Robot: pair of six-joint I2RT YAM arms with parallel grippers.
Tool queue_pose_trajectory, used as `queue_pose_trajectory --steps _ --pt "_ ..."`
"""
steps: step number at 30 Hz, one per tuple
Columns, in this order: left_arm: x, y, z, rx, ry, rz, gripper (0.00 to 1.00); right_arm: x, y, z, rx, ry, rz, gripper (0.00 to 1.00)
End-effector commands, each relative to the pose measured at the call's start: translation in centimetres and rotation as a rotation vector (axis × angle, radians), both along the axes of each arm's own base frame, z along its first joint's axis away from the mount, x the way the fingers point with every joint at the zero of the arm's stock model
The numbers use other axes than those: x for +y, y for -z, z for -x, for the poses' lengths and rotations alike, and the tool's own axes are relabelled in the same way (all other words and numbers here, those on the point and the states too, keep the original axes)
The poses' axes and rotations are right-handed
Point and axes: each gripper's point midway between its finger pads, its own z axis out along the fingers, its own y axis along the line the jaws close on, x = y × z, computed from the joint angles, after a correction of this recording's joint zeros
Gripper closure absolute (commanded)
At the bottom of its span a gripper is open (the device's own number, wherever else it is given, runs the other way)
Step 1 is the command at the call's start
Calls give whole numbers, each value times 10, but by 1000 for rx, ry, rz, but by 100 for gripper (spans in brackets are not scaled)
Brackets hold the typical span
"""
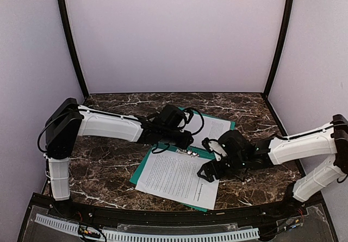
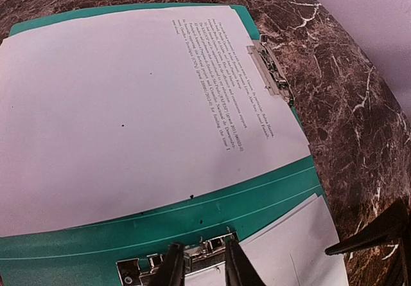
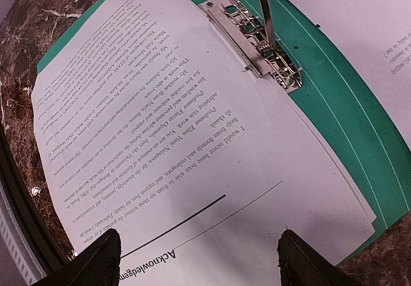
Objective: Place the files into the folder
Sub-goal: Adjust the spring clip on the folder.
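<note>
Left end effector [image 2: 202, 270] at folder [image 2: 128, 234] clip [image 3: 253, 42], tips cropped, grip unclear, right end effector [image 3: 202, 263] apart above files [image 3: 160, 138]

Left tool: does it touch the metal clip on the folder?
Cannot tell. In the left wrist view, the left tool straddles the metal clip on the folder, but neither contact nor a gap shows plainly there.

A dark brown marble-patterned tabletop [image 1: 255, 111] veined in white sits inside pale lilac walls [image 1: 174, 35] framed by two black corner posts [image 1: 69, 35], with a curved black rail [image 1: 163, 216] and a white slotted strip [image 1: 163, 235] along its near edge.
</note>
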Motion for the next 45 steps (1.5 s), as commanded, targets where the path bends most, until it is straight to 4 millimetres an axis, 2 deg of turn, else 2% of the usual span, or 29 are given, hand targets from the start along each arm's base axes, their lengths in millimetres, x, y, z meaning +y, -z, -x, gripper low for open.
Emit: queue_pose_trajectory --steps 1,4,8,9,12,16,18,19,20,21,22,23,24,25,26,29,35,40,45 --pt "2 -33 1 -40 12 24 75 -7 -8 -10 -17 55 -52 18" --pt "2 -34 4 -34 27 28 69 -7 -12 -14 -29 66 -66 18" --pt "11 -41 10 -54 34 29 54 -4 -11 -19 -34 70 -61 18" --pt "13 -52 10 -74 33 45 48 -4 -12 -20 -34 71 -61 18" --pt "32 -61 18 -113 30 30 39 -4 -12 -22 -30 82 -57 18" --pt "64 -57 33 -119 26 -27 30 -11 -14 -26 -19 110 -42 16" --pt "79 -48 47 -84 37 -55 28 -15 -16 -31 -12 127 -40 15" --pt "90 -34 57 -44 39 -83 27 -16 -17 -34 -10 134 -39 14" --pt "93 -39 66 -27 60 -60 27 -18 -17 -38 -9 144 -40 14" --pt "102 -25 76 7 65 -75 27 -19 -19 -42 -8 153 -46 14" --pt "101 -29 89 41 110 -37 26 -20 -19 -47 -2 158 -51 13" --pt "107 -17 101 80 126 -42 26 -21 -20 -52 1 169 -54 13" --pt "107 -20 112 104 163 -9 26 -20 -20 -58 8 170 -61 13" --pt "112 -11 124 141 188 -6 26 -21 -18 -63 14 174 -63 13" --pt "114 -13 129 144 201 7 26 -20 -17 -67 20 174 -65 13" --pt "123 1 147 189 240 5 26 -17 -6 -76 46 169 -63 14" --pt "129 16 154 212 237 -11 26 -16 13 -82 94 174 -63 15" --pt "126 17 155 216 253 -12 26 -21 26 -82 123 186 -46 15" --pt "126 25 169 276 306 -42 26 -28 33 -82 138 193 -28 16"
